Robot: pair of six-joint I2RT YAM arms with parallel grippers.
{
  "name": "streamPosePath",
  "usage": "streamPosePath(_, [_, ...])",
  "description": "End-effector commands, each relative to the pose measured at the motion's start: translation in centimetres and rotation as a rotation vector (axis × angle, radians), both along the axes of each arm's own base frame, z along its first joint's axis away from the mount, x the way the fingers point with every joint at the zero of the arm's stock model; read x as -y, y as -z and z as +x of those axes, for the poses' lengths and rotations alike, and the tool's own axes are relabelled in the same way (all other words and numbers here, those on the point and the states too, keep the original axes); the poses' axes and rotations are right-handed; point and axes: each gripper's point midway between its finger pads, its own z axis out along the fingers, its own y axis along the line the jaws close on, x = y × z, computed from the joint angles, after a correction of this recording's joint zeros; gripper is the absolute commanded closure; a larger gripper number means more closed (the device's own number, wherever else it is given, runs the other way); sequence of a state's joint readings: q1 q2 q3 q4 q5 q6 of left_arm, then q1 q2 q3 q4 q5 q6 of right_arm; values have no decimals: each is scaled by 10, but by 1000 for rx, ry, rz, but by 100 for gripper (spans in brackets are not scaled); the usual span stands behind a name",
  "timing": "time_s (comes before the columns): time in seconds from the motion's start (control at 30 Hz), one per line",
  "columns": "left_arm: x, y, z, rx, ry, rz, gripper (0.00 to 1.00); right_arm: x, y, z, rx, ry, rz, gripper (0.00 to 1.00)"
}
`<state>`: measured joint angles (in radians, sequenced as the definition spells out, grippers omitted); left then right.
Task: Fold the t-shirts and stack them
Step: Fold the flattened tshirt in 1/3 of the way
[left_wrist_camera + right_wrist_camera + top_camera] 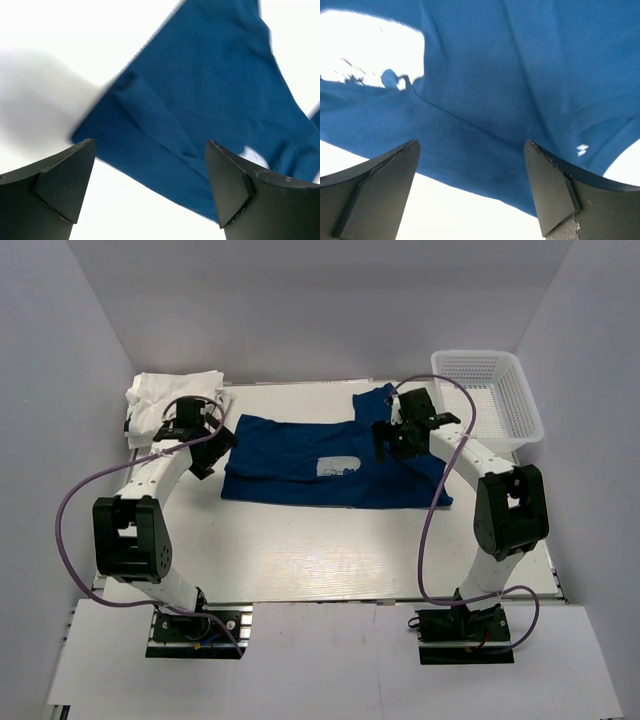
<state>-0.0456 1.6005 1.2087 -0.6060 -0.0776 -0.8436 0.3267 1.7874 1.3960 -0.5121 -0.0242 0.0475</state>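
Note:
A dark blue t-shirt (300, 462) with a small white chest print (338, 467) lies partly folded across the middle of the table. Its cloth fills much of the left wrist view (210, 90) and the right wrist view (520, 90). A pile of white folded shirts (165, 395) sits at the far left corner. My left gripper (213, 450) is open and empty, just above the shirt's left edge. My right gripper (388, 440) is open and empty, above the shirt's right part near a sleeve.
A white plastic mesh basket (510, 390) stands at the far right of the white table (300, 550). Purple cables loop from both arms. Grey walls close in on the left, right and back.

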Motion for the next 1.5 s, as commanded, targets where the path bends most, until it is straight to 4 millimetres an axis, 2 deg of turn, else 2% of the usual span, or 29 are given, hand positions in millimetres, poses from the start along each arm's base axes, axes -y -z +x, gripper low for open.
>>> streamPosePath(0.0, [39, 0, 11, 79, 201, -119, 0, 2, 5, -12, -24, 95, 97, 10])
streamPosePath(0.03, [54, 0, 16, 97, 256, -187, 0, 1, 5, -13, -29, 104, 115, 10])
streamPosePath(0.07, [64, 21, 16, 49, 281, -218, 0, 0, 8, -17, -51, 102, 144, 10])
streamPosePath(0.13, [76, 37, 15, 3, 324, -259, 0, 0, 18, -22, -84, 112, 160, 10])
streamPosePath(0.17, [78, 39, 19, -8, 328, -268, 0, 1, 19, -23, -87, 120, 163, 10])
streamPosePath(0.2, [76, 51, 19, -45, 326, -258, 0, 4, 22, -26, -95, 126, 160, 10])
streamPosePath(0.23, [80, 50, 18, -51, 333, -250, 0, 8, 22, -26, -97, 145, 160, 10])
streamPosePath(0.3, [74, 54, 17, -65, 310, -220, 0, 13, 28, -30, -105, 160, 151, 10])
streamPosePath(0.4, [69, 43, 12, -37, 277, -159, 0, 17, 30, -35, -107, 168, 145, 10])
streamPosePath(0.43, [65, 48, 5, -48, 267, -147, 0, 19, 31, -36, -106, 169, 142, 10])
streamPosePath(0.47, [65, 41, 8, -14, 253, -146, 0, 20, 31, -36, -103, 172, 142, 10])
streamPosePath(0.5, [62, 48, 5, -23, 245, -135, 0, 20, 33, -37, -107, 167, 145, 10])
streamPosePath(0.57, [63, 45, 10, -1, 238, -141, 0, 21, 35, -40, -115, 161, 139, 10])
streamPosePath(0.6, [66, 58, 7, -33, 244, -141, 0, 20, 33, -39, -109, 160, 141, 10])
streamPosePath(0.73, [72, 68, 24, -28, 248, -163, 0, 29, 34, -39, -102, 175, 123, 10])
streamPosePath(0.83, [76, 49, 55, 48, 244, -170, 0, 32, 30, -38, -84, 174, 114, 10])
streamPosePath(0.87, [77, 50, 63, 53, 244, -170, 0, 33, 27, -34, -69, 173, 117, 10])
streamPosePath(0.9, [77, 32, 80, 103, 241, -161, 0, 34, 27, -34, -68, 175, 112, 10])
streamPosePath(0.97, [77, 25, 94, 129, 236, -152, 0, 35, 25, -32, -62, 176, 113, 10])
streamPosePath(1.0, [78, 13, 105, 161, 229, -160, 0, 38, 27, -32, -66, 184, 109, 10])
streamPosePath(1.03, [76, 14, 106, 148, 209, -156, 0, 38, 26, -32, -63, 184, 109, 10])
streamPosePath(1.07, [71, 6, 115, 157, 178, -133, 0, 40, 26, -31, -64, 190, 103, 10])
streamPosePath(1.13, [61, 24, 111, 71, 148, -114, 0, 44, 26, -31, -62, 195, 95, 10])
streamPosePath(1.17, [57, 22, 115, 66, 126, -123, 0, 47, 25, -30, -58, 203, 82, 10])
streamPosePath(1.23, [54, 27, 111, 28, 117, -113, 0, 49, 21, -31, -49, 198, 76, 10])
streamPosePath(1.3, [54, 21, 109, 50, 127, -107, 0, 51, 12, -30, -28, 192, 78, 10])
streamPosePath(1.33, [59, 6, 106, 86, 139, -109, 0, 50, 13, -31, -31, 184, 83, 10])
streamPosePath(1.43, [62, 13, 85, 88, 168, -97, 0, 44, 15, -34, -35, 169, 114, 10])
streamPosePath(1.47, [69, 12, 78, 94, 190, -114, 0, 43, 18, -34, -41, 168, 119, 10])
